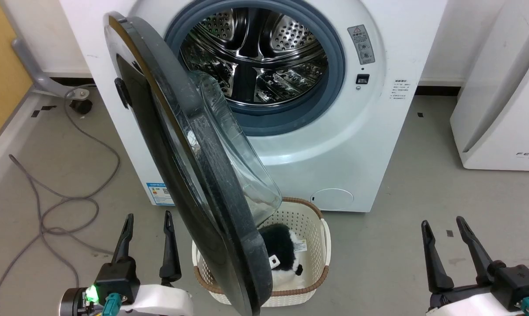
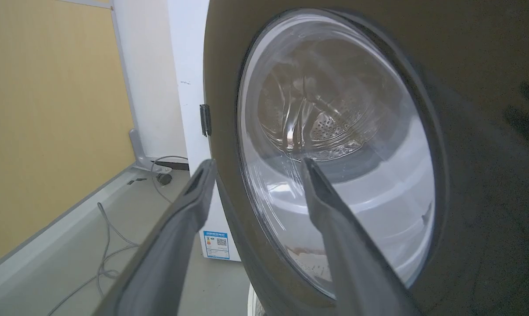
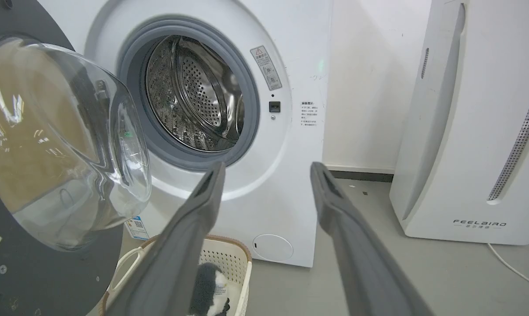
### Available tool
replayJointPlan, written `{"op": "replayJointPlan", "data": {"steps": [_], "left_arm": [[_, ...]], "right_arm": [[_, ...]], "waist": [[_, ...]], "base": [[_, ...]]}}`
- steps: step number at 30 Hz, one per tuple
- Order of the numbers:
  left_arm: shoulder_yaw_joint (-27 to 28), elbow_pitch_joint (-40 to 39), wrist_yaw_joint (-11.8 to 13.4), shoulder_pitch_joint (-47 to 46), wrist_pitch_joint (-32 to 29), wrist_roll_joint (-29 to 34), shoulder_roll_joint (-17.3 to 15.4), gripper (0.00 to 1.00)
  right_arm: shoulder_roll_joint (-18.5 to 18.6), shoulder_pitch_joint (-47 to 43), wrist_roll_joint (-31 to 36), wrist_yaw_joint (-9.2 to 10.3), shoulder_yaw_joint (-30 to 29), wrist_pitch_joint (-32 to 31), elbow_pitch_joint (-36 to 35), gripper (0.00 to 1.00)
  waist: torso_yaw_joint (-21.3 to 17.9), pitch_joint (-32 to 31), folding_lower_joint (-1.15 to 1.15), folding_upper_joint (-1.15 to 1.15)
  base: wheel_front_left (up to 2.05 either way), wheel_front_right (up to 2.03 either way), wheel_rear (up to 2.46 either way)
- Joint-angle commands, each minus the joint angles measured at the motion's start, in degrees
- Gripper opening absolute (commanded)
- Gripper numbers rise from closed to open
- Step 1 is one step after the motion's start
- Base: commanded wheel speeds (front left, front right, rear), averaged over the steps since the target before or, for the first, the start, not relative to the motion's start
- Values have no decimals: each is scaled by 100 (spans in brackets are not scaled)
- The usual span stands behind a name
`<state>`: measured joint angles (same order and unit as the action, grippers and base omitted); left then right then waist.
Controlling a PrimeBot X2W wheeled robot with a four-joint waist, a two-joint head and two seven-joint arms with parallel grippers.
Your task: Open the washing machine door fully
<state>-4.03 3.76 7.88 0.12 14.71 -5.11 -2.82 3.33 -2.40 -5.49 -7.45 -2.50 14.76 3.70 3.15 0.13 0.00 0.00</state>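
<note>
The big round shiny black door with its glass bowl hangs half open at the left edge of the white washing machine, looks heavy and slippery, best pushed on its thick rim, while the left gripper and the right gripper gape wide, holding nothing.

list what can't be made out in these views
Head view: the washing machine door covers the left side of the basket and part of the black and white soft toy, so anything else inside is hidden.
Head view: print on the blue label is too small to read.
Head view: the white appliance is cut off by the right edge.
Left wrist view: whether the left gripper touches the door cannot be told.
</note>
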Motion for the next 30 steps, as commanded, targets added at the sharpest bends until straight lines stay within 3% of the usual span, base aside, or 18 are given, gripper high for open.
{"op": "replayJointPlan", "data": {"steps": [1,2,10,19,30], "left_arm": [[14,23,-14,79,29,44,-6,43],[12,39,-29,76,29,40,-6,0],[117,-248,-90,-53,29,174,-6,0],[-73,-1448,-223,-302,29,390,-6,0],[-1331,-2510,-680,-439,29,809,-46,0]], "right_arm": [[-38,-94,21,-3,-16,24,7,100],[-39,-97,35,-3,-15,24,2,100],[-44,-137,-22,-3,-17,24,-126,100],[-45,-171,-19,-3,-10,24,-226,100],[-45,-204,-23,-3,-28,24,-245,100]], "waist": [[6,1,0,0],[9,1,0,0],[60,-23,0,0],[141,-47,0,0],[191,-69,0,0]], "base": [[0,0,0],[0,0,0],[0,0,0],[0,0,0],[0,0,0]]}}
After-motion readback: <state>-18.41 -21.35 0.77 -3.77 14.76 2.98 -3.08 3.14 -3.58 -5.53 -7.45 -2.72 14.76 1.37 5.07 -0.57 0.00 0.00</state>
